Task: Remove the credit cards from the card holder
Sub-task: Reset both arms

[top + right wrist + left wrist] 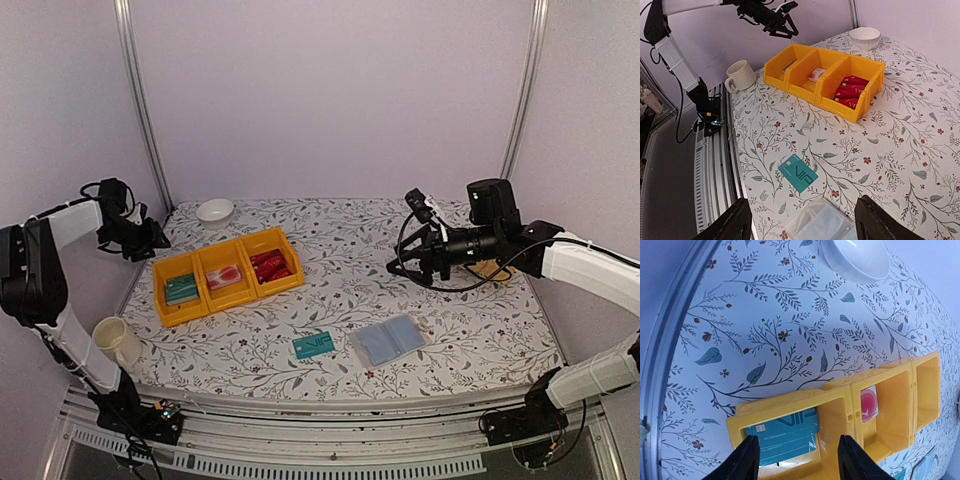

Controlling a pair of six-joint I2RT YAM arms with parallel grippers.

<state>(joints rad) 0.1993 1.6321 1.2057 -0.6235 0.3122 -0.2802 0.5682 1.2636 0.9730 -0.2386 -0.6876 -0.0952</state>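
The card holder (pixel 390 340) lies open and flat near the table's front, its clear sleeves (pixel 825 226) showing pale blue. One teal credit card (pixel 314 345) (pixel 798 173) rests on the cloth just left of it. More teal cards (pixel 785 437) lie in the left yellow bin, a pink card (pixel 868 405) in the middle one, and red cards (pixel 850 89) in the right one. My left gripper (pixel 798 452) hovers open above the left bin (pixel 181 289), holding nothing. High over the holder, my right gripper (pixel 802 222) stands open and empty.
Three joined yellow bins (pixel 225 272) sit at the left middle. A white bowl (pixel 215 210) stands behind them and a cream mug (pixel 118 340) at the front-left edge. A tan object (pixel 490 270) shows behind the right arm.
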